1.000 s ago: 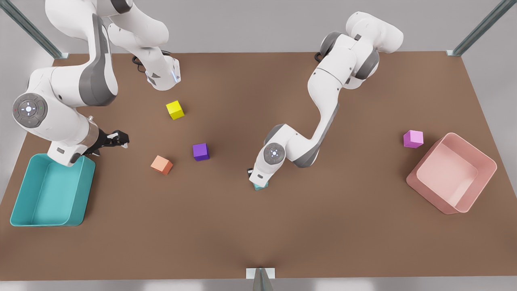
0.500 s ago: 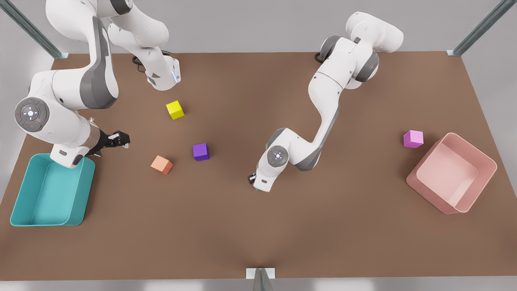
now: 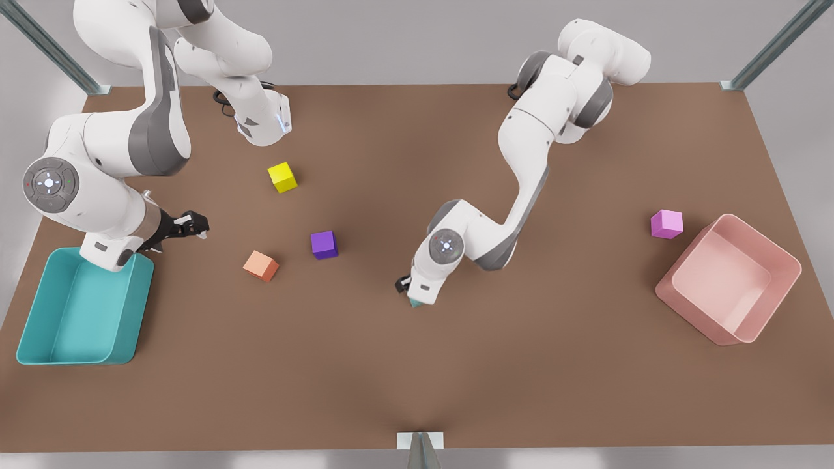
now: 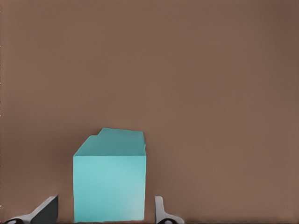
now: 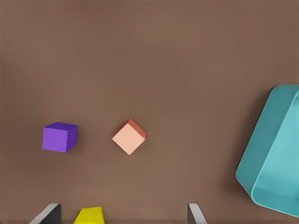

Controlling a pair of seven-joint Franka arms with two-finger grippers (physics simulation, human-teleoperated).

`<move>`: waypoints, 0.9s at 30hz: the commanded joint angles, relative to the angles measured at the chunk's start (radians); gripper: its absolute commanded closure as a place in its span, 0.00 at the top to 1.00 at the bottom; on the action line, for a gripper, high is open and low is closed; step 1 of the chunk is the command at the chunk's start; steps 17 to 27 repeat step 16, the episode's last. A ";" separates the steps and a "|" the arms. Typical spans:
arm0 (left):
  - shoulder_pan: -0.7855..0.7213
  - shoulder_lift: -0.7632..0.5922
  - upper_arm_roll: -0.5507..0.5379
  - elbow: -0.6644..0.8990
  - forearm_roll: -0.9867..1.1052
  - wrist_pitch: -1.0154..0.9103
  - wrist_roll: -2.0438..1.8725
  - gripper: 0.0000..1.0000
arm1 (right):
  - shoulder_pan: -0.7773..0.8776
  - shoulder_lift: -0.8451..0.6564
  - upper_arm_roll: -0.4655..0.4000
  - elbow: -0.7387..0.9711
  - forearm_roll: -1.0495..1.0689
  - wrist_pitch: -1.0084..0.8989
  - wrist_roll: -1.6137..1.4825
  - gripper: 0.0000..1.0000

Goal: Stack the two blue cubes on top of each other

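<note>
Left gripper (image 3: 412, 294) fingers spread around stacked teal cubes (image 4: 110, 179), right gripper (image 3: 189, 225) open, waiting beside teal bin (image 3: 39, 326).

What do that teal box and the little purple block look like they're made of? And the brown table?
The teal box looks like smooth moulded plastic: thin walls, rounded corners, soft sheen. The purple block has flat, even colour and crisp edges, maybe painted wood or hard plastic; I can't tell which. The table is matte brown with no grain or shine, perhaps laminate or board. It is all simulated, so these are only looks.
</note>
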 commanded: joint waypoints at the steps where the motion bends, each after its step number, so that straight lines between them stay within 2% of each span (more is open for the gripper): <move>1: 0.000 -0.005 -0.014 0.001 -0.001 -0.056 -0.086 1.00 | 0.000 0.001 0.000 -0.001 -0.002 -0.001 -0.002 1.00; 3: -0.003 -0.028 -0.027 0.001 -0.001 -0.073 -0.105 1.00 | 0.000 0.001 0.000 0.001 0.000 -0.001 -0.002 1.00; 4: 0.005 -0.080 -0.024 -0.001 0.007 -0.190 -0.097 1.00 | 0.000 0.001 0.000 0.001 -0.002 -0.001 -0.002 1.00; 5: 0.080 -0.186 -0.023 -0.001 0.010 -0.433 0.044 1.00 | 0.000 0.001 0.000 0.005 -0.005 -0.001 -0.002 1.00; 6: 0.192 -0.291 -0.020 -0.001 0.045 -0.588 0.263 1.00 | 0.000 0.001 0.000 0.007 -0.006 -0.001 -0.005 1.00; 8: 0.428 -0.419 -0.018 -0.001 0.220 -0.777 0.828 1.00 | 0.000 0.001 0.000 0.007 -0.006 -0.001 -0.004 1.00; 10: 0.577 -0.505 -0.043 -0.044 0.237 -0.791 1.069 1.00 | 0.000 0.001 0.000 0.007 -0.006 -0.001 -0.004 1.00; 11: 0.653 -0.627 -0.110 -0.227 0.240 -0.683 1.092 1.00 | 0.000 0.001 0.000 0.007 -0.006 -0.001 -0.002 1.00; 12: 0.664 -0.689 -0.129 -0.288 0.234 -0.705 1.089 1.00 | 0.000 0.001 0.000 0.005 -0.005 -0.001 -0.002 1.00; 27: 0.663 -0.683 -0.123 -0.269 0.206 -0.739 1.089 1.00 | 0.000 0.001 0.000 0.005 -0.005 -0.001 -0.002 1.00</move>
